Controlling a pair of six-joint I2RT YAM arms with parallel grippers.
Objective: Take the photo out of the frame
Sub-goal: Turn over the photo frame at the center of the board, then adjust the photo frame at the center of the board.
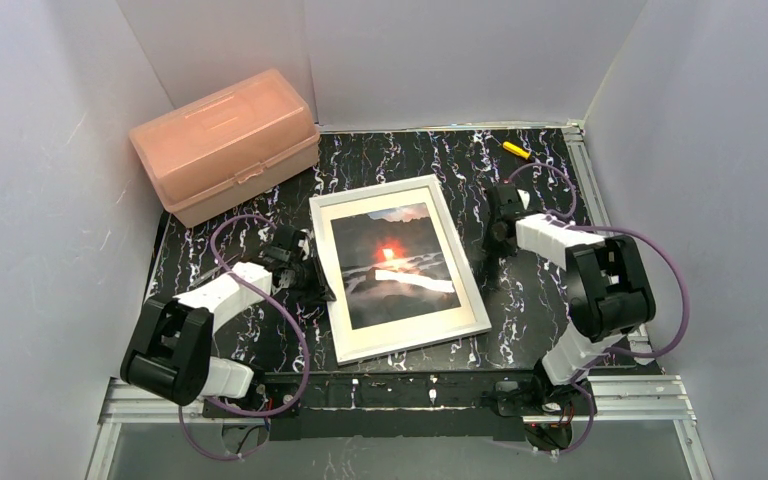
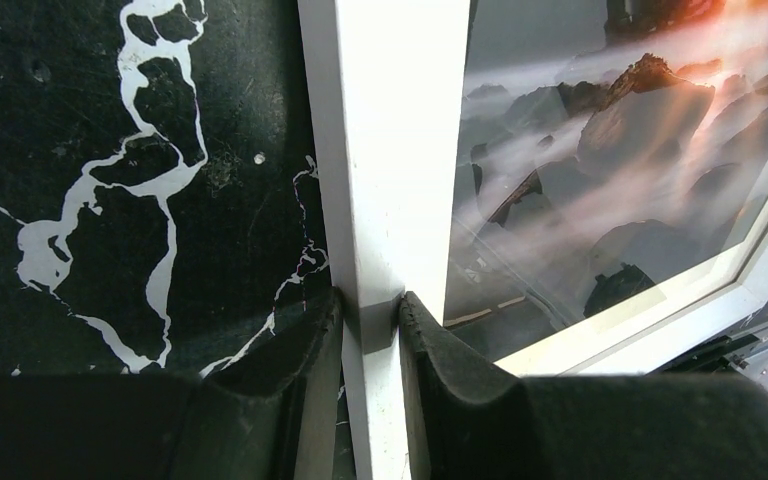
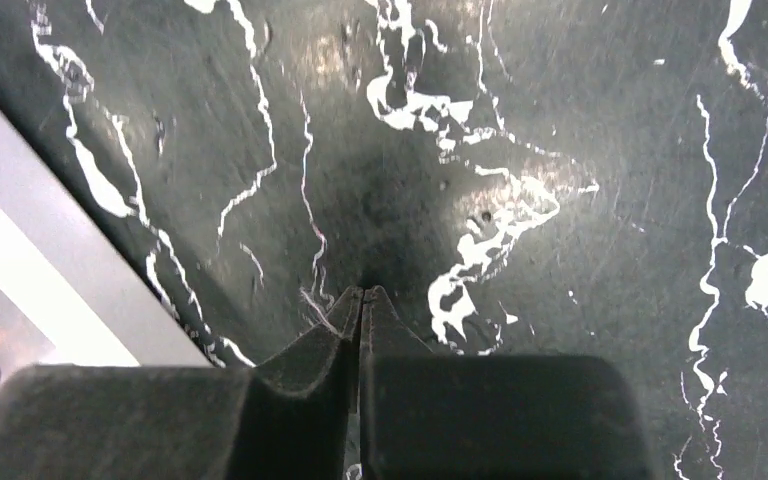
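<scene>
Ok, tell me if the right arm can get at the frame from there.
Probably yes: the right gripper, shut, sits over bare table beside the frame, nothing between them.

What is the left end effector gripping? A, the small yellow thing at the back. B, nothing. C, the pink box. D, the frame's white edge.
D: the left wrist view shows the left end effector with a finger on each side of the frame, on its white edge.

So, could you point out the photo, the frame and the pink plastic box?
the photo [image 1: 393,262], top view, middle of the print.
the frame [image 2: 385,150], left wrist view, its white border.
the pink plastic box [image 1: 218,118], top view, its lid.
</scene>
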